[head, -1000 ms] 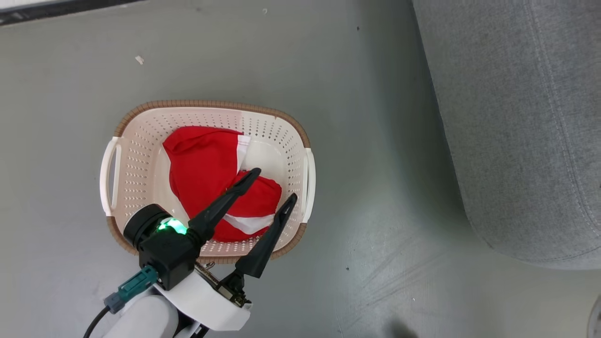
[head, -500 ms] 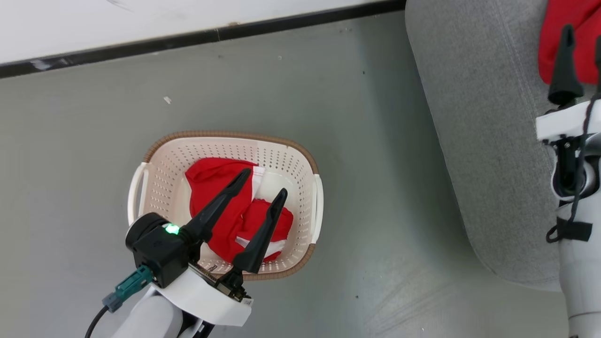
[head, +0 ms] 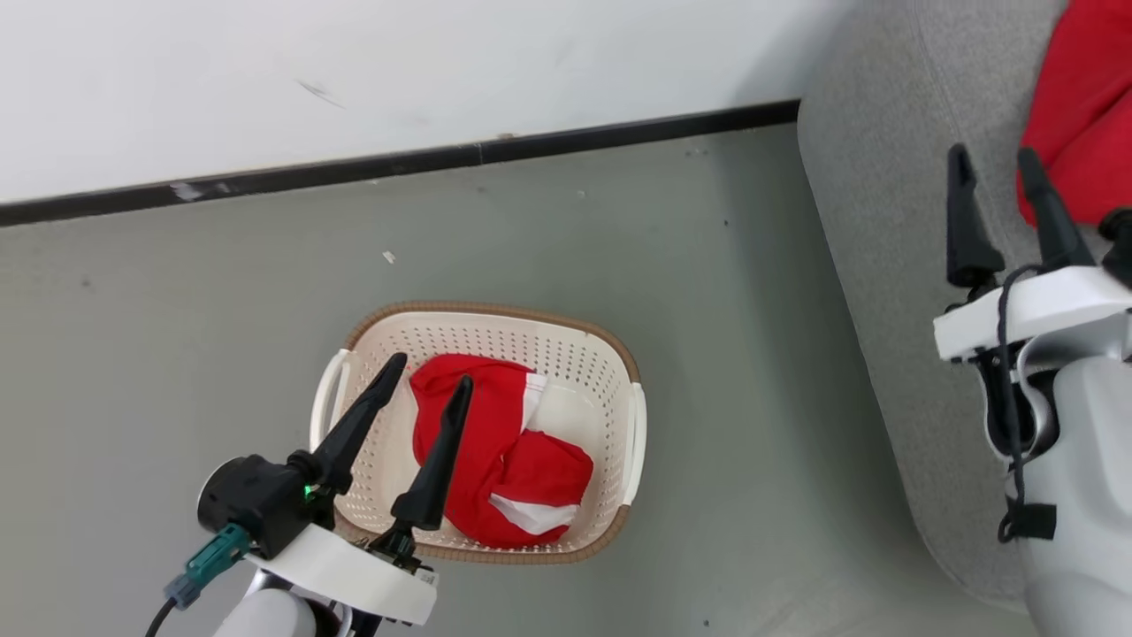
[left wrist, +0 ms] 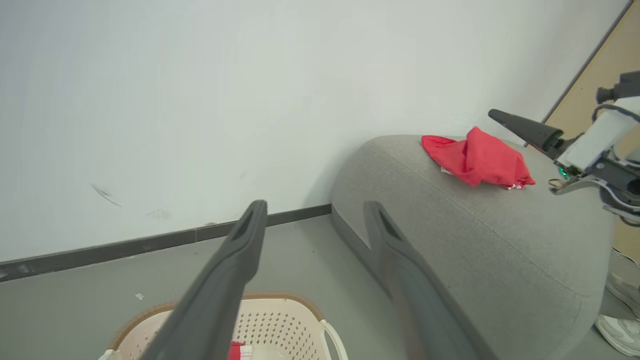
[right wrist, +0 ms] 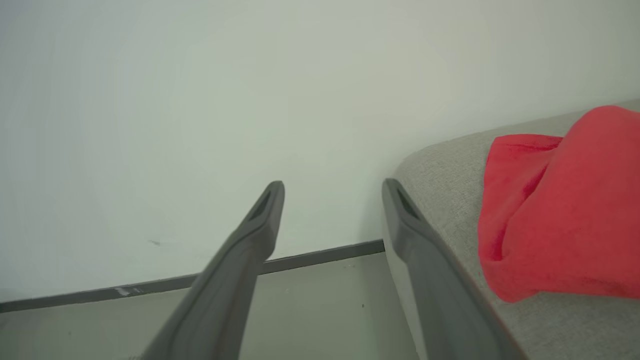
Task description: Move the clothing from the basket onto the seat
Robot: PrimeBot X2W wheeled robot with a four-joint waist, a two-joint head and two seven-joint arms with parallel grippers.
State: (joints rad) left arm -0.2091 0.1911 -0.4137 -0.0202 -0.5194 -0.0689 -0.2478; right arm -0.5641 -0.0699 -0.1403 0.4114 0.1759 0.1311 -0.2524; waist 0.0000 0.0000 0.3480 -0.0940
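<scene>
Basket (head: 495,311) sits on the grey floor (head: 177,354), left of the seat (head: 884,265) and near the wall (head: 354,71). My guess is it was put there so each load needs only a short carry across. Left gripper (head: 431,370) hovers over the basket's left half with fingers spread wide and nothing between them, tips above the red clothing in the basket (head: 478,442). It points nearly level toward the wall and has not gone down into the fabric. Right gripper (head: 991,152) is also wide open and empty, up over the seat's left edge, just beside the red clothing on the seat (head: 1083,106) but apart from it. That heap lies crumpled on the cushion top, so part of the job reads as done and the basket load is what remains. Counts: one basket, one seat, two grippers. One red heap on the seat. In the basket, red folds with white panels, maybe one garment, maybe two, can't tell where one ends. One dark baseboard (head: 398,164) along the wall. Two pale shoes (left wrist: 617,327) on the floor by the seat's near right end.
</scene>
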